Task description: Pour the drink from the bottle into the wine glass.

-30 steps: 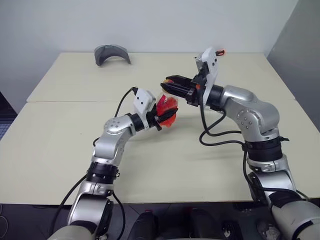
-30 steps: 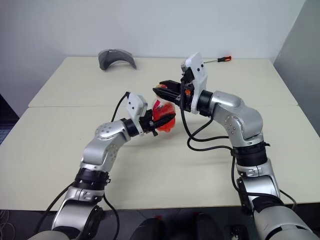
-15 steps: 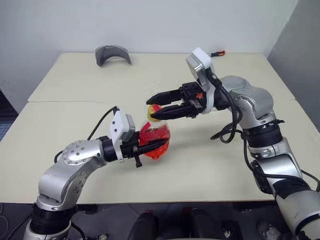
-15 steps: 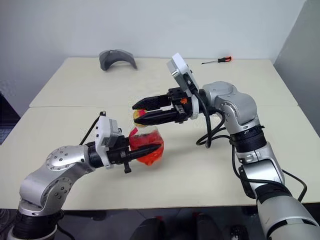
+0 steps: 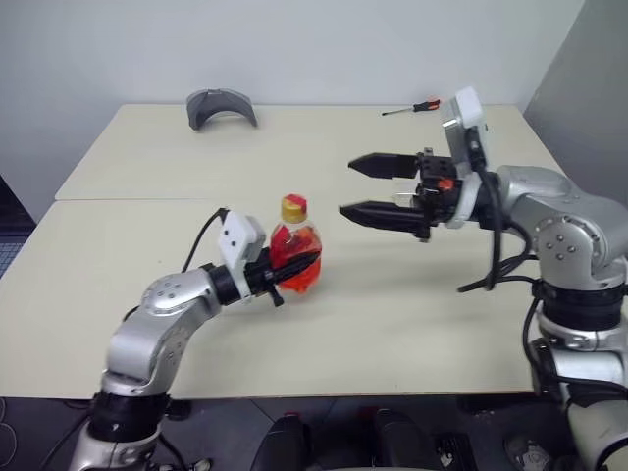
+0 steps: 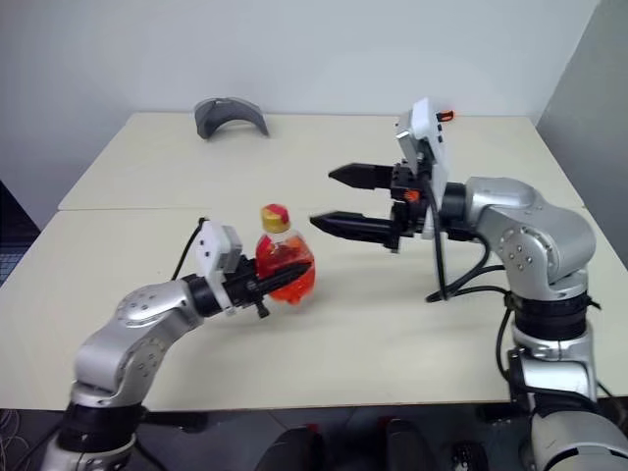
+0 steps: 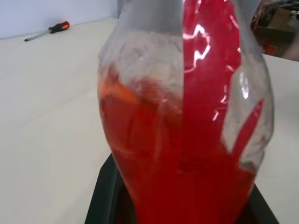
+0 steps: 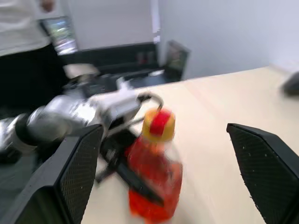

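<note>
The small clear plastic bottle (image 5: 293,257) with a rounded body, part-full of translucent bright red drink (image 6: 287,279), stands upright just over the pale desk (image 5: 412,314), the left gripper (image 5: 294,270) with its jaws clamped around the belly. Its yellow-and-red screw cap (image 5: 293,207) is still on, and the right gripper (image 5: 358,188) hangs near it to the side with jaws spread wide and empty. By my reading the task is at an early stage: uncapping and all pouring remain, and I cannot find a wine glass on the desk.
</note>
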Controlling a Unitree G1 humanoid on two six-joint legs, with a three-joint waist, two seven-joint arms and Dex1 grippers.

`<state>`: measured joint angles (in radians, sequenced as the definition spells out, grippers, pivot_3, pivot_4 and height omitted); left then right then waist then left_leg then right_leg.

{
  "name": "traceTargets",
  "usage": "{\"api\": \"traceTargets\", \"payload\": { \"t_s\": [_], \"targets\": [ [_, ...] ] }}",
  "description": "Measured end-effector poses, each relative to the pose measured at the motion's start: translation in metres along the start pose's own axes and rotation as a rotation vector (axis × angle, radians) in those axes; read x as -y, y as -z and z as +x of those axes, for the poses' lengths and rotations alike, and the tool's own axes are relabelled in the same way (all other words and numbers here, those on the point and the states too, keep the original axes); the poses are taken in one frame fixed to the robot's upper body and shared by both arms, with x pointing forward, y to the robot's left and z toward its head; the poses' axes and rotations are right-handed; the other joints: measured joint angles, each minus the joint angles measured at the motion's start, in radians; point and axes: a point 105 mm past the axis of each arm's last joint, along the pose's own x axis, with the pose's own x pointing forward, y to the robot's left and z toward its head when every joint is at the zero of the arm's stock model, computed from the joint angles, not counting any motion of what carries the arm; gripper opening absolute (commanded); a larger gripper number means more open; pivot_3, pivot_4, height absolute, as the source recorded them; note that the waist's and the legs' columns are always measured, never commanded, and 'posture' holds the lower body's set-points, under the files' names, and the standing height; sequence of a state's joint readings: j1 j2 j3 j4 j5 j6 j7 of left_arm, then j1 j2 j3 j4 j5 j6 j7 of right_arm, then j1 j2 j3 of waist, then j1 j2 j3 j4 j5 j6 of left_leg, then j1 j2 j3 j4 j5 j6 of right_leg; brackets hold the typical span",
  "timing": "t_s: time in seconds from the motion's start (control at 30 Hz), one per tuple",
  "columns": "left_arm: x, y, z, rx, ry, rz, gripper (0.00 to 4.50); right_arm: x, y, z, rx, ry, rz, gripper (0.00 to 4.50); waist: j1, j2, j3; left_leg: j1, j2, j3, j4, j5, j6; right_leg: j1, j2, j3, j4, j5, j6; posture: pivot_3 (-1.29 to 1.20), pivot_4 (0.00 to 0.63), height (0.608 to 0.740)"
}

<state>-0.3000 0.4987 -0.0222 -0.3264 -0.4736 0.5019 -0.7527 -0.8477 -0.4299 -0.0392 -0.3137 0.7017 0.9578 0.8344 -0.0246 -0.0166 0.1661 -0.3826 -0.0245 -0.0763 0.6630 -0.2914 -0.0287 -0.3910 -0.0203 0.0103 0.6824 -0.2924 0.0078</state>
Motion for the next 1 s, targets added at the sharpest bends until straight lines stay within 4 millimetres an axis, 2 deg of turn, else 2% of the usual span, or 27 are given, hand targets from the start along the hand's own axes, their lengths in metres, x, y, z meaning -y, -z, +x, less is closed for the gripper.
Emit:
{"api": "traceTargets", "payload": {
  "t_s": [0.1,0.33,0.63,0.67,0.7,1.0],
  "targets": [
    [-0.004,-0.004,0.018,0.034,0.012,0.02,1.04,0.006,-0.002,0.009,0.026,0.106,-0.013,4.5,-0.001,0.0,0.0,-0.001,0.0,0.001,0.001,0.0,0.0,0.0,0.0,0.001,-0.001,0.0,0.0,0.0,0.15,0.74],
    [-0.016,-0.009,0.042,0.067,0.018,0.043,1.04,0.019,0.003,0.035,0.048,0.24,-0.026,4.5,-0.004,0.0,0.0,-0.001,-0.001,0.001,0.001,0.0,-0.001,-0.001,0.0,0.001,0.0,0.0,0.0,0.0,0.15,0.74],
    [-0.018,-0.005,0.044,0.061,0.035,0.046,1.04,0.028,0.009,0.038,0.041,0.255,-0.025,4.5,-0.005,0.0,0.0,-0.002,-0.001,0.001,0.001,0.001,-0.002,-0.002,-0.001,0.001,0.0,0.0,0.0,0.0,0.15,0.74],
    [-0.018,-0.005,0.044,0.061,0.034,0.046,1.04,0.027,0.009,0.038,0.038,0.246,-0.027,4.12,-0.005,0.0,0.0,-0.002,-0.001,0.001,0.001,0.001,-0.002,-0.002,0.0,0.001,0.0,0.0,0.0,0.0,0.15,0.74],
    [-0.018,-0.005,0.043,0.061,0.034,0.046,1.04,0.027,0.01,0.038,0.035,0.241,-0.028,3.94,-0.005,0.0,0.0,-0.002,-0.001,0.001,0.001,0.0,0.0,-0.002,0.0,0.001,0.0,0.0,0.0,0.0,0.15,0.74],
    [-0.02,-0.005,0.042,0.06,0.027,0.049,1.04,0.021,0.012,0.041,0.021,0.194,-0.028,3.92,-0.005,0.0,0.0,-0.002,-0.001,0.001,0.001,0.0,0.0,-0.002,0.0,0.002,0.0,0.0,0.0,0.0,0.15,0.74]
  ]
}}
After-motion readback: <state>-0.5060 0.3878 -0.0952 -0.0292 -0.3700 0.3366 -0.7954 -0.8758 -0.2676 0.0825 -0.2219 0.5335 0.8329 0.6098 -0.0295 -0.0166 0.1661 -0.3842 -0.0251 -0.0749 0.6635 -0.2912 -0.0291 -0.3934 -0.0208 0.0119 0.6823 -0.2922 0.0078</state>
